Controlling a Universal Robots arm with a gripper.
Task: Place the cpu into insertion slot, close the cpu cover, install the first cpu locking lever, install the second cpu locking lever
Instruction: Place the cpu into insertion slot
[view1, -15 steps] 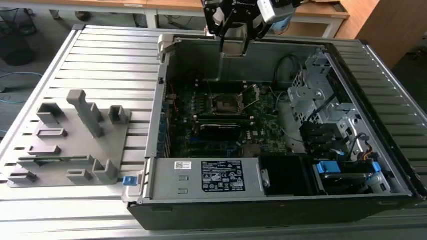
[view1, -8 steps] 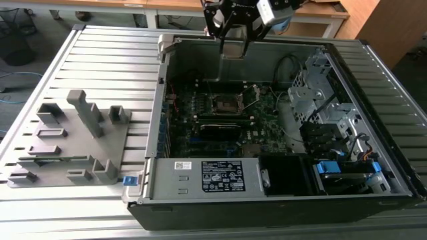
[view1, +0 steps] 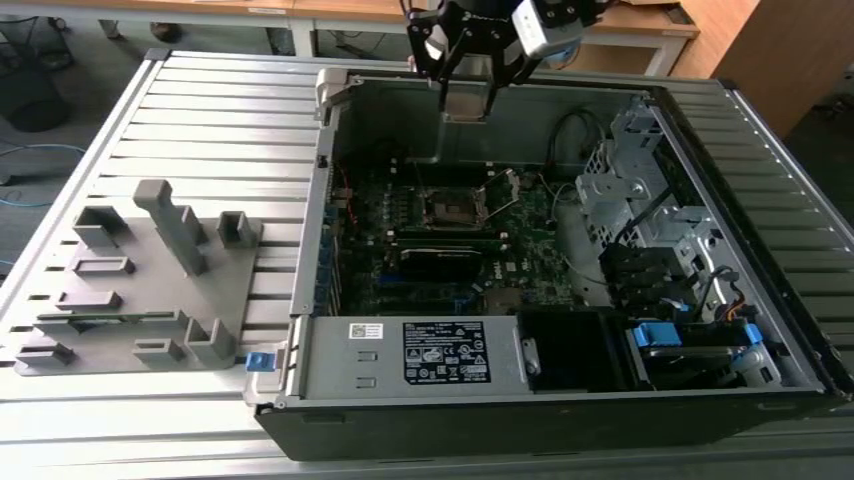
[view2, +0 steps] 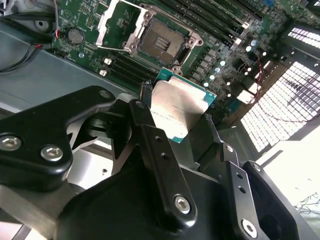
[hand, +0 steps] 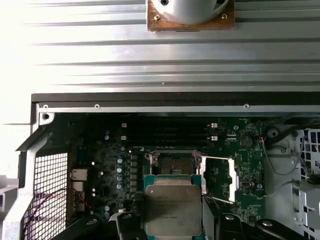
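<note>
My gripper (view1: 466, 100) hangs above the far wall of the open computer case, shut on the cpu (view1: 462, 102). In both wrist views the cpu (view2: 180, 110) (hand: 173, 210) is a silver-topped square chip with a green rim, pinched at two opposite edges by the black fingers (view2: 146, 97). The insertion slot (view1: 451, 208) (view2: 162, 42) (hand: 173, 164) lies bare on the green motherboard, below and ahead of the cpu and apart from it. The cpu cover (view2: 111, 22) (hand: 218, 175), a silvery frame, stands flipped open beside the slot.
A labelled power supply box (view1: 427, 352) fills the case's near side. A black card module (view1: 441, 262) lies just in front of the slot. Drive cages and cables (view1: 641, 190) crowd the exterior view's right. A grey parts fixture (view1: 134, 290) stands on the slatted table at the left.
</note>
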